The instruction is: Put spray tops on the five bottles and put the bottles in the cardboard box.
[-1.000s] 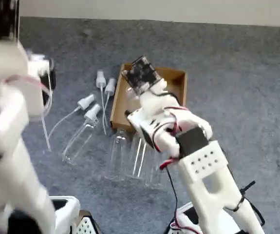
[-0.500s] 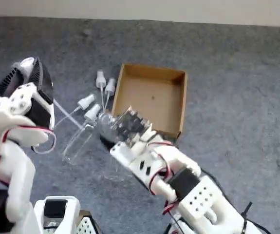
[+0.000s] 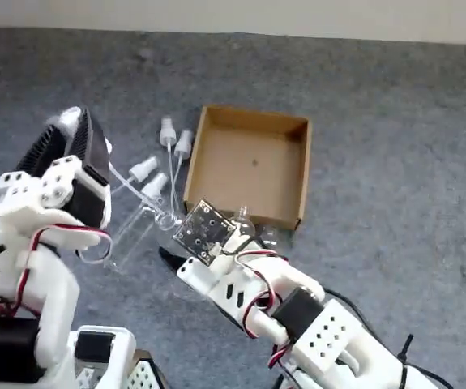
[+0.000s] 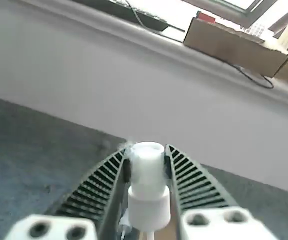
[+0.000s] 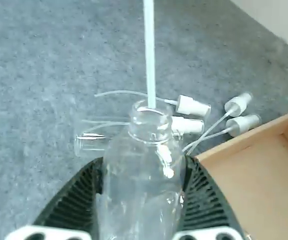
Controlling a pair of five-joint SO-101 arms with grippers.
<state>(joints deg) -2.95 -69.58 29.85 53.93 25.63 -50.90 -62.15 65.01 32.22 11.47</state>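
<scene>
— Question, starting from the left: what's the left gripper (image 4: 146, 152) got?
— It's clamped on a white spray top (image 4: 146, 192), up off the carpet (image 3: 395, 121). The top's thin tube (image 5: 149, 55) hangs down with its tip at the mouth of a clear bottle (image 5: 146, 125).
— And on the floor?
— A few loose spray tops (image 3: 168, 130) lie near the box's left wall, with a second bottle (image 3: 131, 235) on its side just beside them.
— Right side?
— The right gripper (image 5: 142, 167) is squeezing that clear bottle round the body, mouth up. It's just beside the near wall of the cardboard box (image 3: 241, 162), which sits open, and further right is just carpet.
</scene>
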